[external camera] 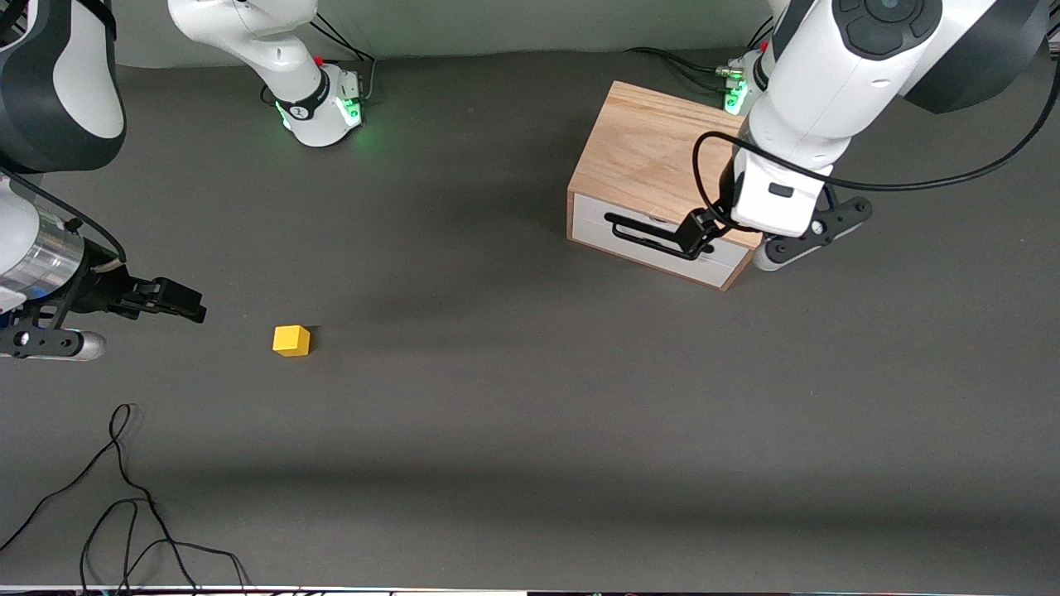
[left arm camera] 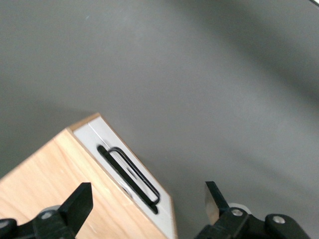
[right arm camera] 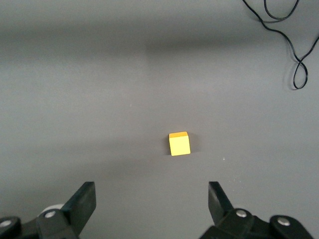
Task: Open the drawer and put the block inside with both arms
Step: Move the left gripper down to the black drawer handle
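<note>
Reaching down from the upper right of the front view, the left arm's black two-finger gripper was seen at the white front panel of the wide shallow drawer, over the black wire bar handle. In the left wrist view its fingers were spread wide, one over the box's top and the other over bare table, with the handle between them and nothing gripped. The drawer was shut, its panel flush with the light oak wooden box, which stood in the upper right part of the front view, toward the left arm's end of the dark grey table.

The small bright yellow cube block was seen alone on the table in the left-centre of the front view, well apart from the box and nearer to the front camera than it. The right arm's black two-finger gripper was held at the left edge of that view, over the table near the block but not touching it. In the right wrist view its fingers were parted and empty, with the block ahead of them. A loose black cable was seen coiled on the table in the lower left corner of the front view.
</note>
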Available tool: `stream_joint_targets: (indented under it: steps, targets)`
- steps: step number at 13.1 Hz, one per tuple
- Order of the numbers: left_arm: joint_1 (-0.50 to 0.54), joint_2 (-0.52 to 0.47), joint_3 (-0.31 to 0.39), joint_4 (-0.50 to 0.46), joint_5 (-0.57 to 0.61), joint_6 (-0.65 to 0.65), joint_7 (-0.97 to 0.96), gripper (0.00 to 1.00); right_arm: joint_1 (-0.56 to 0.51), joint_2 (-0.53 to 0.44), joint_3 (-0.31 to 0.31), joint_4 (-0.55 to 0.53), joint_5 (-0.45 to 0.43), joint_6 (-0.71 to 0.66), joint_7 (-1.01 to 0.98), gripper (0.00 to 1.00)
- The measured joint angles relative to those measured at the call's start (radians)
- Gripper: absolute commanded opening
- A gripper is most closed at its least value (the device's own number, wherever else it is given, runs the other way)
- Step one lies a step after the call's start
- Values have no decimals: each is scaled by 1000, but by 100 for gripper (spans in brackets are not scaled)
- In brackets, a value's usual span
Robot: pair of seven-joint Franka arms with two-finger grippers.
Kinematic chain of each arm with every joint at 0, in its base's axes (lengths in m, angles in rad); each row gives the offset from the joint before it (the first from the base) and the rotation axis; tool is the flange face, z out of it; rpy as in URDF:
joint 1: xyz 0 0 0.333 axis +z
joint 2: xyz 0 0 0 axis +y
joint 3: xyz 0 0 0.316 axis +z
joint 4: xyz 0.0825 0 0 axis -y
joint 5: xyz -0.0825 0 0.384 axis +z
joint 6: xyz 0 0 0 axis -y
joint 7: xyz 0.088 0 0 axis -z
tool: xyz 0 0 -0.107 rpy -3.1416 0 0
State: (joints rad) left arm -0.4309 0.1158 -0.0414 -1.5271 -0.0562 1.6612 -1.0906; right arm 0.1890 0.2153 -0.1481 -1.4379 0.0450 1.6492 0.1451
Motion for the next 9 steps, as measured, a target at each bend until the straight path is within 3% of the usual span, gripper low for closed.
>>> stream_joint_targets:
  steps: [5, 9]
  targets:
    - [-17, 8, 3, -1, -21, -31, -475, 100, -6, 0, -5, 0, -2, -1, 0, 100]
    - [-63, 75, 3, -8, -15, -122, -596, 100, -2, 0, -3, 0, -12, -1, -22, 100]
